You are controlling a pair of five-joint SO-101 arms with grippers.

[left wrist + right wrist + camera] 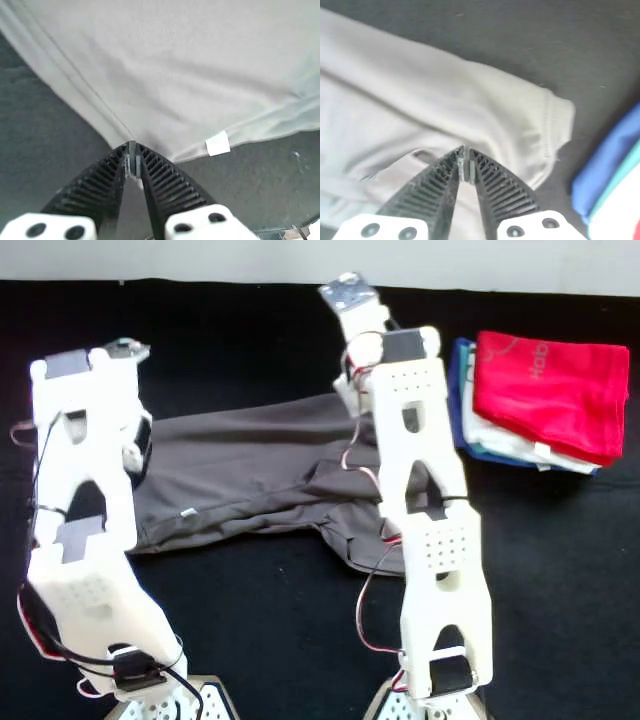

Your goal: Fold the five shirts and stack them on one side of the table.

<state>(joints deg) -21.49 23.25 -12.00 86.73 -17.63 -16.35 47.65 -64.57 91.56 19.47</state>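
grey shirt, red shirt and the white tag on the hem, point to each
grey shirt (250,465): high view, middle of its body
red shirt (550,390): high view, centre of its folded top
white tag (218,144): left wrist view, middle of the tag

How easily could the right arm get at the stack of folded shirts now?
Probably not at once: the right end effector is shut on the grey shirt. The stack of folded shirts lies close by across bare table, so likely yes once it lets go.
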